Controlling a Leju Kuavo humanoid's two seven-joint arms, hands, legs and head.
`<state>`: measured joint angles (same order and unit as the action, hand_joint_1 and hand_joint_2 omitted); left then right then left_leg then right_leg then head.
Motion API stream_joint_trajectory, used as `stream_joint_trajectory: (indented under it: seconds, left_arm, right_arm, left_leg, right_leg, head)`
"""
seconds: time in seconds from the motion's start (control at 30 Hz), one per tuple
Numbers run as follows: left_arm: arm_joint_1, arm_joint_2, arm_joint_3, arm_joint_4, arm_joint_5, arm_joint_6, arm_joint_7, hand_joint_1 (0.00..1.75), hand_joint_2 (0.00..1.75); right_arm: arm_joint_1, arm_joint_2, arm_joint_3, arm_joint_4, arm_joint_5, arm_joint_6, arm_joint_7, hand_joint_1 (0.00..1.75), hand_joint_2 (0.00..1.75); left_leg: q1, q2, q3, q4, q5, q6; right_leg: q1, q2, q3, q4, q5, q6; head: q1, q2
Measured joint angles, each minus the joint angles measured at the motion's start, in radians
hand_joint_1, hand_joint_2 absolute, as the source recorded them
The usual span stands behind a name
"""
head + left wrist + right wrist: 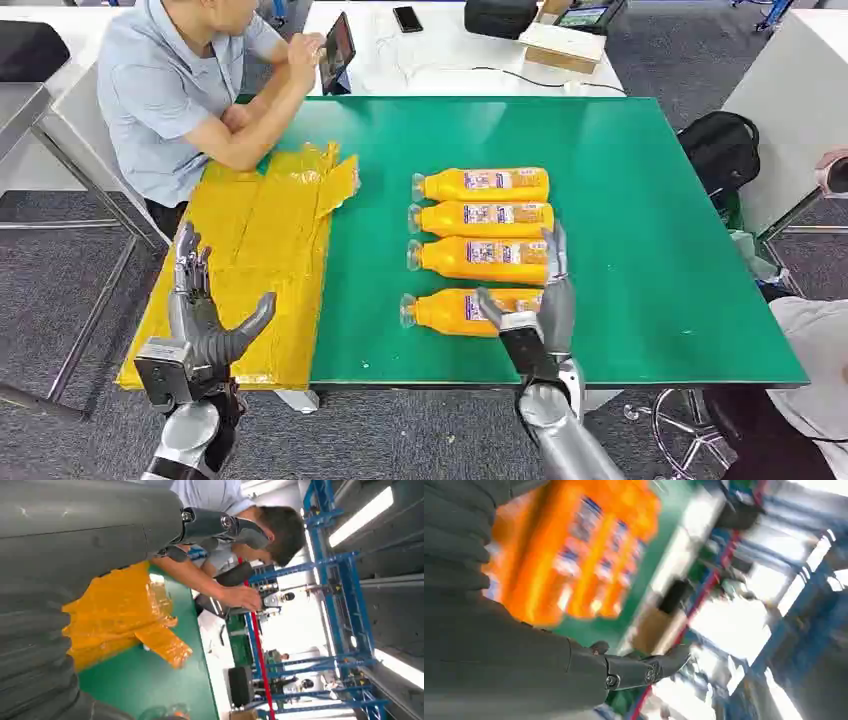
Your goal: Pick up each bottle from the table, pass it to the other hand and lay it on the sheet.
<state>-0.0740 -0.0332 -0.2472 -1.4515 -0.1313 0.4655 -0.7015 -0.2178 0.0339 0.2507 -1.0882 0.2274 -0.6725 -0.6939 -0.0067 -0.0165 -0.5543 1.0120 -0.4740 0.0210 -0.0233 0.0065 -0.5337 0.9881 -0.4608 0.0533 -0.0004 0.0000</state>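
Four full orange juice bottles [480, 250] lie mid-frame on your desk [650, 200]: weighty, slick; take the nearest mid-body; right hand [540, 300] and left hand [205, 310] both spread, empty

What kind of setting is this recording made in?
Probably a robot lab or workshop: a green work table with four orange bottles laid in a row, blue metal racking behind, and a person seated with a tablet.
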Motion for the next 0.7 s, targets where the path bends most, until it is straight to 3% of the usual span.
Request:
stream_joint_trajectory:
  seconds: [0.13,0.27,0.5,0.7]
  left_arm:
    - [0.0,0.0,-0.002,0.0,-0.026,0.044,0.0,0.0,1.75]
    - [-0.008,0.002,-0.018,0.0,-0.045,0.083,0.0,0.0,1.75]
    - [-0.026,0.011,-0.043,0.0,-0.045,0.091,0.0,0.0,1.75]
    - [-0.038,0.014,-0.055,0.001,-0.041,0.094,0.0,0.0,1.75]
  right_arm:
    - [-0.036,-0.012,0.046,0.144,0.066,0.019,-0.002,0.0,1.75]
    - [-0.073,-0.018,0.06,0.254,0.1,0.136,0.008,0.0,1.75]
    - [-0.111,-0.023,0.072,0.347,0.166,0.134,0.017,0.0,1.75]
    - [-0.122,-0.029,0.088,0.368,0.308,0.047,0.116,0.0,1.75]
  left_leg:
    - [0.0,-0.001,0.0,0.0,0.0,0.0]
    - [0.0,-0.001,0.0,0.0,0.0,0.0]
    - [0.0,0.0,0.0,0.0,0.0,0.0]
    - [0.0,0.0,0.001,0.0,0.0,0.0]
  right_leg:
    - [0.0,0.0,0.0,0.0,0.0,0.0]
    - [0.0,0.0,0.0,0.0,0.0,0.0]
    - [0.0,0.0,0.0,0.0,0.0,0.0]
    - [0.0,0.0,0.0,0.0,0.0,0.0]
  head:
    - [0.0,0.0]
    - [0.0,0.0]
    - [0.0,0.0]
    - [0.0,0.0]
